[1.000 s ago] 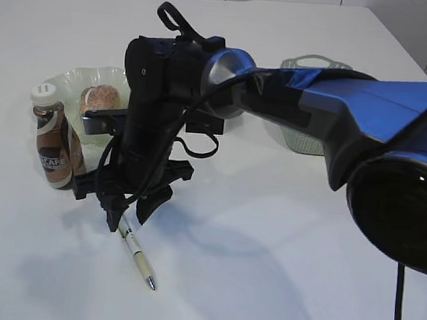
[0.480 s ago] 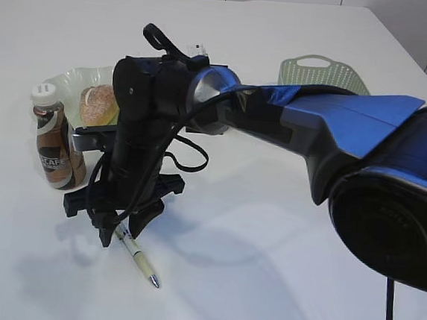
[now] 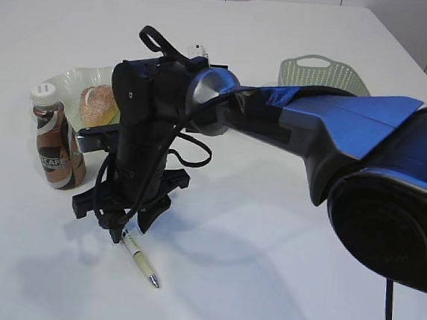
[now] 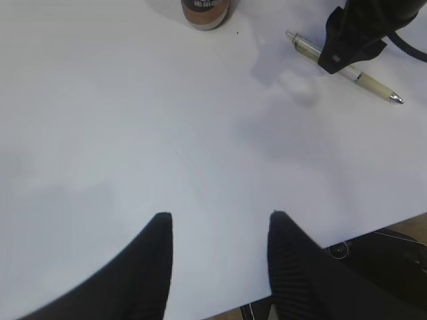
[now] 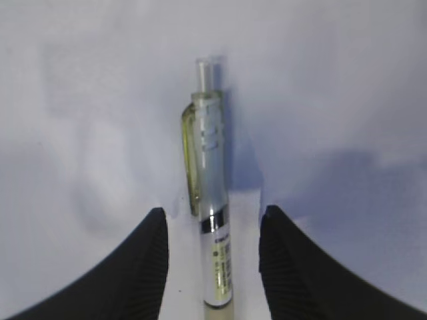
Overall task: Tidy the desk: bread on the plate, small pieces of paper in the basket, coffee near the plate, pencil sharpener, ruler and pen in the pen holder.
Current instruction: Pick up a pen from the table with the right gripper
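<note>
1. The right gripper (image 3: pixel 121 227) is seen low over the pen (image 3: pixel 139 259), its jaws standing apart with the barrel (image 5: pixel 215 220) lying between them and gaps visible on both sides; nothing is clamped, and whether the tips already touch the table (image 3: pixel 264 269) cannot be told
2. The pen is found flat on the table in front of the coffee bottle (image 3: pixel 53 142) and the plate (image 3: pixel 70 84), on which the bread (image 3: pixel 97 103) already sits; its clip end lies under the gripper and its metal tip points away towards the near edge
3. The step in hand is judged to be the grasp of the pen, and it is best done by a straight descent until the fingertips (image 5: pixel 150 267) bracket the barrel just above the table surface
4. The jaws should be kept square to the barrel, so that the pen is not rolled sideways when they are brought together
5. The grip is better taken below the clip than on it, since the clip makes an uneven surface that may slip
6. A slow closing is advised: a round, smooth barrel is likely to squirt out if pinched off-centre
7. The bottle stands near the wrist, so the lift should be made vertically before any sideways travel
8. The left gripper (image 4: pixel 220 267) is held well apart from the pen, its jaws separated and empty over bare table, and it need not be moved
</note>
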{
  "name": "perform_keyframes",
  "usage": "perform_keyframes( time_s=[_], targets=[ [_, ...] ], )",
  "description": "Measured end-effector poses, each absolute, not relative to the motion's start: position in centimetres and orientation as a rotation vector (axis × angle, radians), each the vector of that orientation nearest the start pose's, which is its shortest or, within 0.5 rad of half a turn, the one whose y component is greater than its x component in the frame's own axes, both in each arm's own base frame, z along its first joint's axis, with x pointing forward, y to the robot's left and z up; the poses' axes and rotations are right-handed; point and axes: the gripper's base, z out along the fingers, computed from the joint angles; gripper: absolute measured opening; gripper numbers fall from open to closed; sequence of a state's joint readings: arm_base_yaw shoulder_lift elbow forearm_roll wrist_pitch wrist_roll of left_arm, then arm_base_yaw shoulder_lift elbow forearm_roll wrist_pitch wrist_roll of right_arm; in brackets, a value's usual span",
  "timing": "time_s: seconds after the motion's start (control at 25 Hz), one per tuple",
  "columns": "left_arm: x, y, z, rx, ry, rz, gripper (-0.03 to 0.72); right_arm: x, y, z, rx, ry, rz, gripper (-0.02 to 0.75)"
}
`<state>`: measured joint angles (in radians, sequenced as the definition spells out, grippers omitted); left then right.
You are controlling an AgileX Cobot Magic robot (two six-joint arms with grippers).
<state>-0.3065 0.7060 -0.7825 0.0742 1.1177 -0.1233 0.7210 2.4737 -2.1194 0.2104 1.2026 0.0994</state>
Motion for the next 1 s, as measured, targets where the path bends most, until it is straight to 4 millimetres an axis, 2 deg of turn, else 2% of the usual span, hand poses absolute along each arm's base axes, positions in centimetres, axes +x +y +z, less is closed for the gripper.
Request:
perform_keyframes(
  time_s=[1.0],
  targets=[
    [10.34,-2.62,32.41,0.245,2.510,-0.074,0.328,36.72,34.88,13.39,-0.865,2.942,0.333,0.368]
  ],
)
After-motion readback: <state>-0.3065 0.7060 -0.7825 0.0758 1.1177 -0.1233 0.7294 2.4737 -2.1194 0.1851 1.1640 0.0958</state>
